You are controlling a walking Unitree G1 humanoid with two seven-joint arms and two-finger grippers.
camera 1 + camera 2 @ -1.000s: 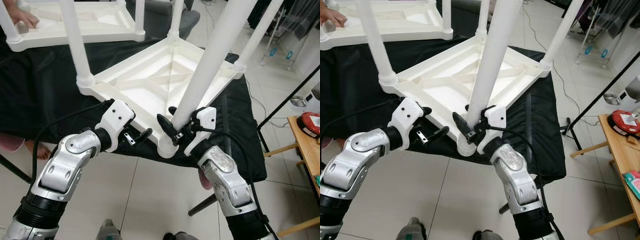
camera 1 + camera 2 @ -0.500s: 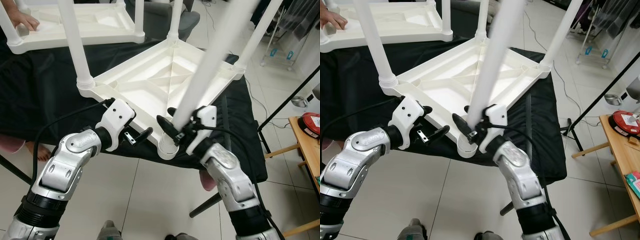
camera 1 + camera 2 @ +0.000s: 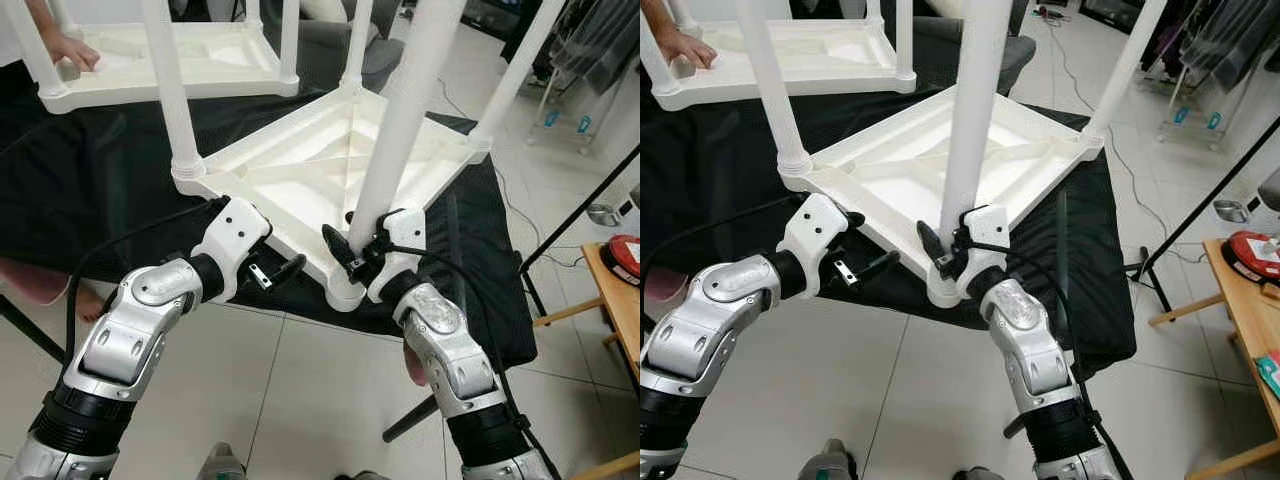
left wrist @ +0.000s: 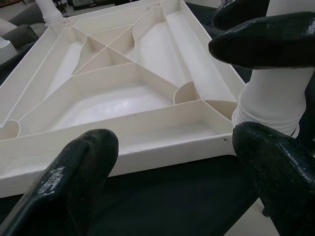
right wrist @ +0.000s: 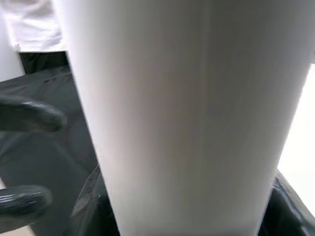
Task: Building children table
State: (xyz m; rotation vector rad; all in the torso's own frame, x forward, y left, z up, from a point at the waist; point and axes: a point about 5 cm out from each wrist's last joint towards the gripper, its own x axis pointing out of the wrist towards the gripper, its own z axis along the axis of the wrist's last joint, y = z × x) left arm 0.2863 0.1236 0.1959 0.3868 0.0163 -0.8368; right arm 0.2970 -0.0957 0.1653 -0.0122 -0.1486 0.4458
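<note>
Two pincers are at work at the near corner of your upturned white plastic children's table top (image 3: 330,165), which lies ribbed underside up on the black-draped bench (image 3: 90,190), its near corner reaching the cloth's front edge. Your right pincer (image 3: 352,245) is pressed against the thick white plastic leg (image 3: 400,120) just above the near corner socket, one black finger on either side of the tube, pinching it; the leg stands in that socket, tilted slightly. Your left pincer (image 3: 283,270) hangs spread wide just beside the table top's front edge, holding nothing; the left wrist view shows its two fingers (image 4: 74,182) apart, with the rim and the leg's ribbed foot between and beyond them. Farther back a second white upturned table (image 3: 170,55) rests on the bench, with a person's hand (image 3: 75,50) on its corner.
</note>
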